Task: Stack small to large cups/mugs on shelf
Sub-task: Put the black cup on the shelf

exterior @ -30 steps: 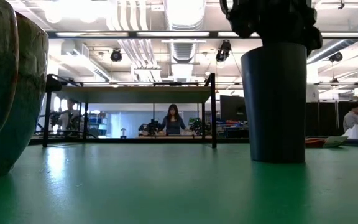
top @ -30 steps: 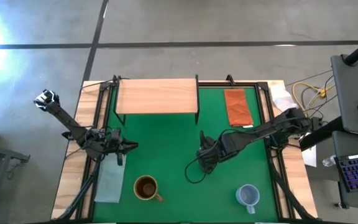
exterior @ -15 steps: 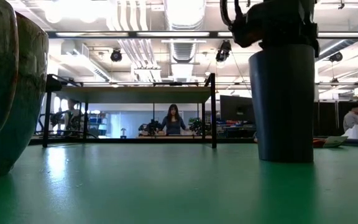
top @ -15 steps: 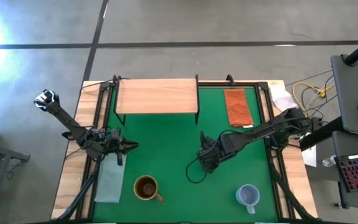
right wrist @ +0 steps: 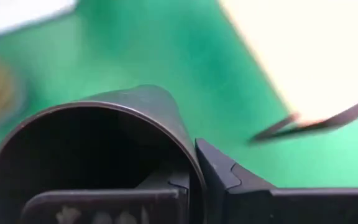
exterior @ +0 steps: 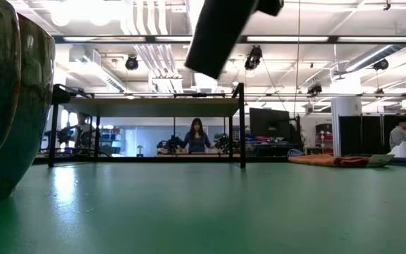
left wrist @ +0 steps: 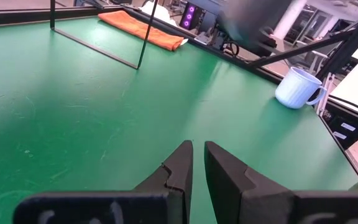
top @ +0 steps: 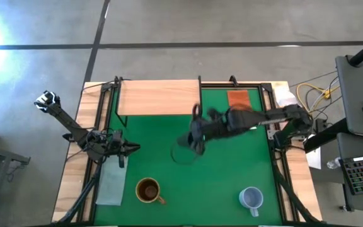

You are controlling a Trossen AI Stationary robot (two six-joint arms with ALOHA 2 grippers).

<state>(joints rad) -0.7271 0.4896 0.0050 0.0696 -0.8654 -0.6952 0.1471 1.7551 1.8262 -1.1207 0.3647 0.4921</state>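
The black cup point(exterior: 220, 35) is off the green mat point(top: 232, 183) now, where half a second ago it stood on it; the right gripper point(top: 195, 135) has lifted it, tilted, toward the shelf point(top: 159, 98). One finger sits inside its rim, the other outside, pinching the wall. The brown mug point(top: 148, 190) and blue-grey mug point(top: 251, 198) stand well apart from the shelf. The left gripper point(left wrist: 197, 163), fingers nearly together, waits beside the shelf's left end

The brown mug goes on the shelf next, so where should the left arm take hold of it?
Judging by its pose, grip the rim of the brown mug from straight above, on the side away from its handle. It stands upright, mouth open, handle pointing toward the blue mug. The left tool waits nearby.
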